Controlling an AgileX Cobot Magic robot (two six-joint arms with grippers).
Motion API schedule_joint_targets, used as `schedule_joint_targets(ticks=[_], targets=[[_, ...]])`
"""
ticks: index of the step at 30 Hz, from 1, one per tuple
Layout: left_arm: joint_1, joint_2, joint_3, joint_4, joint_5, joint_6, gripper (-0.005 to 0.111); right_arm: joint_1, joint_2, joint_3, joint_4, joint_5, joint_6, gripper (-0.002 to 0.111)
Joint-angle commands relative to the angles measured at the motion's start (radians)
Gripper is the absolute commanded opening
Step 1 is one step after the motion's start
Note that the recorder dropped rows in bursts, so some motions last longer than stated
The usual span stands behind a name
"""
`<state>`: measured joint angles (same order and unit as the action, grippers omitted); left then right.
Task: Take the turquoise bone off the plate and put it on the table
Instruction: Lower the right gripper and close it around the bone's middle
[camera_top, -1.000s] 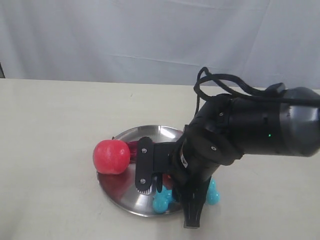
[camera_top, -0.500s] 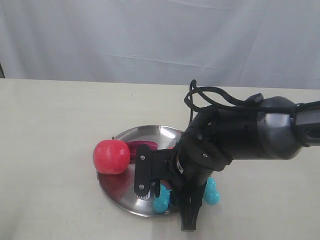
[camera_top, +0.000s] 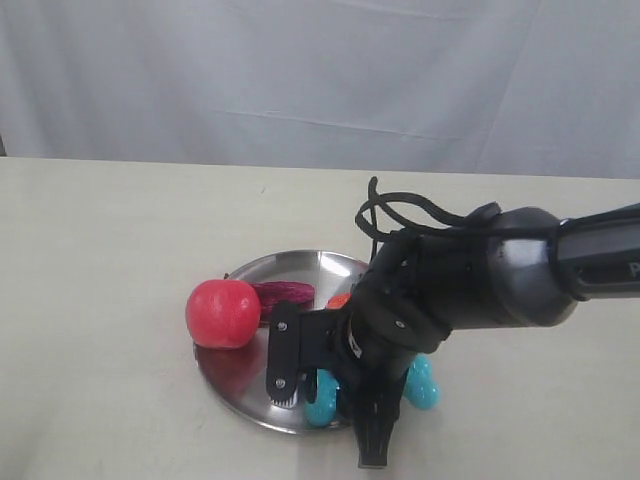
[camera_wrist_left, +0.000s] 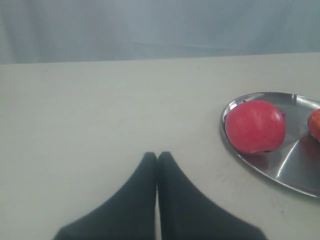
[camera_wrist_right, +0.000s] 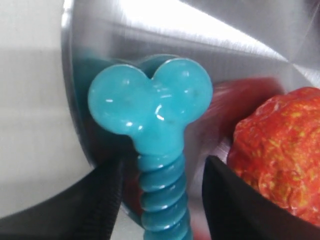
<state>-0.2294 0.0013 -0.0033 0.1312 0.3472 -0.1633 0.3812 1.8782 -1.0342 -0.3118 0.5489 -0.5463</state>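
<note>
I count one bright turquoise rubber dog-bone toy (camera_wrist_right: 150, 105), ribbed along its shaft and knobbed at both ends. It lies at the edge of the single round stainless-steel plate (camera_top: 235, 365). The right gripper (camera_wrist_right: 165, 200) is down over it, spread open. Its two black fingers (camera_wrist_right: 100, 205) stand one on each side of the ribbed shaft, with a sliver of gap on both sides, so nothing is pinched. One knobbed end rests on the steel just beyond the fingertips, close to the rim. From the exterior view the other end pokes out behind the gripper and seems to pass the rim.

Three other things share the plate:
- one orange-red bumpy lump (camera_wrist_right: 280, 150) sits right beside one finger, near enough to crowd it
- one smooth red round fruit (camera_top: 222, 313) sits further off, on the plate's left rim
- one dark purple piece (camera_top: 285, 294) lies between the fruit and the arm

The bulky black arm hides the middle of the plate from where I stand.

The left gripper (camera_wrist_left: 157, 156) is well away over the bare cream bench (camera_wrist_left: 100, 100). Its two fingers are pressed together on nothing, and the red fruit and the plate's rim lie off to one side of it.
</note>
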Motion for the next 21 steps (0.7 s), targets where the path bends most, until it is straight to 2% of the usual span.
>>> schedule_joint_targets(ticks=[1,17,19,21], targets=[[-0.003,-0.001,0.003,0.0,-0.001,-0.002,0.0,-0.016,0.014,-0.006,-0.008,-0.018,0.012,0.048],[-0.003,-0.001,0.003,0.0,-0.001,-0.002,0.0,-0.018,0.022,-0.006,-0.008,-0.022,0.011,0.047],[-0.003,-0.001,0.003,0.0,-0.001,-0.002,0.0,-0.018,0.022,-0.006,-0.008,-0.022,0.011,0.04],[-0.003,-0.001,0.003,0.0,-0.001,-0.002,0.0,-0.018,0.022,-0.006,-0.008,-0.023,0.011,0.027]])
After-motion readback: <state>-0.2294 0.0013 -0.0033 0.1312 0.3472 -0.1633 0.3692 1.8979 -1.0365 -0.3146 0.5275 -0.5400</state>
